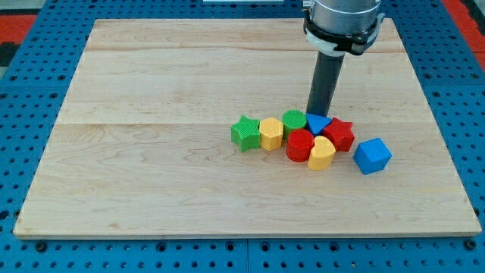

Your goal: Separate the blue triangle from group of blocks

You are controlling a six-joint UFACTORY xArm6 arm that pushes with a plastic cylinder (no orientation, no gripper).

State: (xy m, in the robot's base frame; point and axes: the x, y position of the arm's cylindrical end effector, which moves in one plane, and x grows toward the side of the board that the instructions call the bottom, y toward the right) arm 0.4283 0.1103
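The blue triangle (317, 123) sits in a tight cluster of blocks right of the board's middle. It touches a green round block (294, 121) on its left, a red star (339, 134) on its right and a red block (300, 145) below it. My tip (317, 112) stands right at the triangle's top edge, touching or nearly touching it. A yellow heart (322, 152) lies below the triangle. A yellow hexagon (271, 133) and a green star (245, 133) extend the cluster to the view's left.
A blue cube (372, 156) lies apart at the cluster's lower right. The wooden board (151, 91) rests on a blue perforated table. The arm's grey wrist (342, 23) hangs over the board's top edge.
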